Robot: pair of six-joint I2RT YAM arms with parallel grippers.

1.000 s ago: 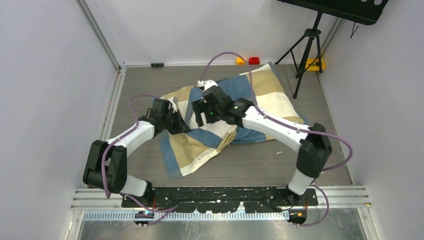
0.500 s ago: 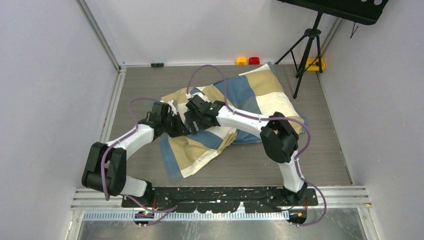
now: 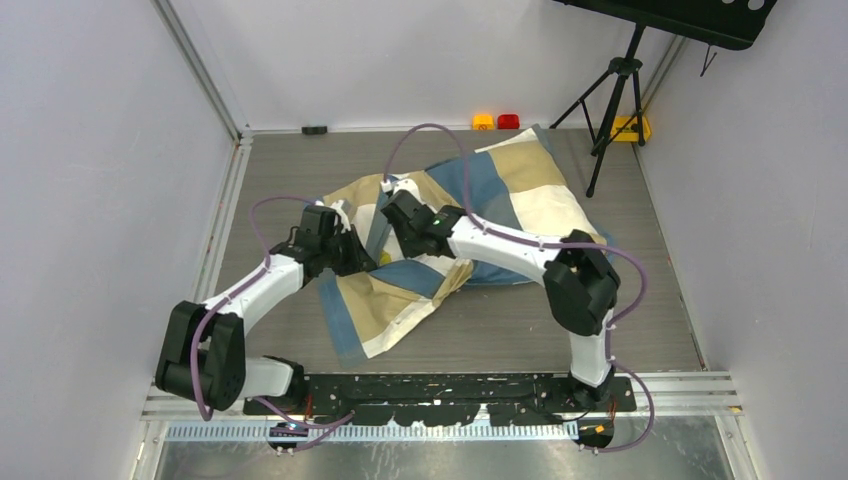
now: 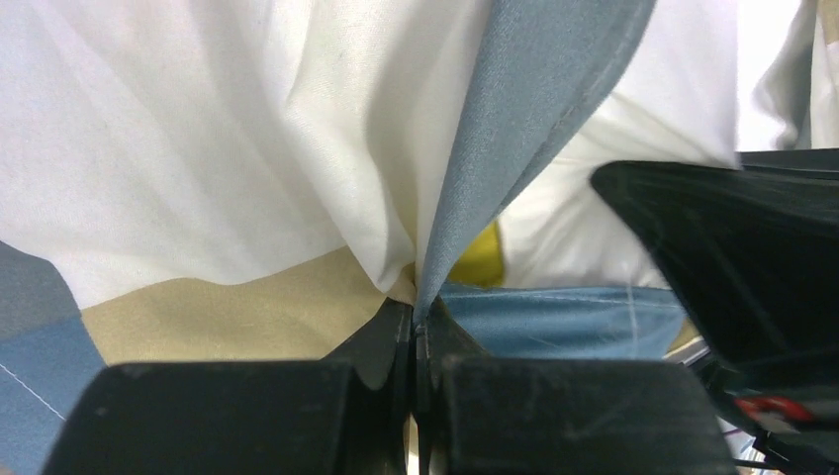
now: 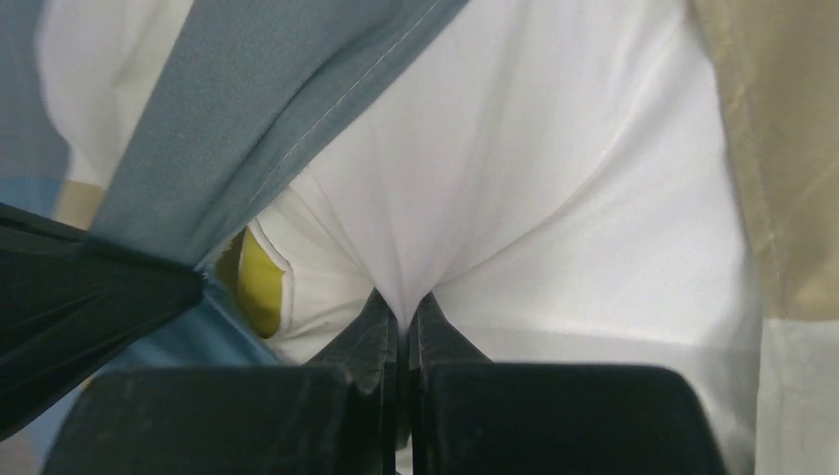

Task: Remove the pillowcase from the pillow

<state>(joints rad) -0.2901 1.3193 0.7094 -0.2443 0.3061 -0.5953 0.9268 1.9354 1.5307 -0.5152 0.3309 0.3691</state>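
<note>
Left wrist view: the left gripper (image 4: 416,332) is seen clamped together on a gathered pinch of the pillowcase (image 4: 247,148), where white, tan and blue blocks meet. A blue hemmed flap is thrown up toward 1 o'clock, and the yellow patch of the pillow (image 4: 480,259) is exposed just behind it. The pinch is thin and is judged liable to slip under a hard pull.

Right wrist view: the right gripper (image 5: 406,317) is closed on a fold of white cloth, with the yellow patch just beside it at 9 o'clock. The fold is taken for the pillow's corner, though a white block of the pillowcase cannot be ruled out. If both layers are caught, pillowcase and pillow would be dragged together. The left gripper's body lies close at 8 o'clock, so a clash is possible.

Top view: pillowcase and pillow lie mid-table (image 3: 650,330). Bare room is offered from 3 to 5 o'clock. The wall (image 3: 100,150) at 9 o'clock and the tripod (image 3: 625,68) at 1 o'clock are to be avoided, and the looping cable (image 3: 432,125) could be snagged.
</note>
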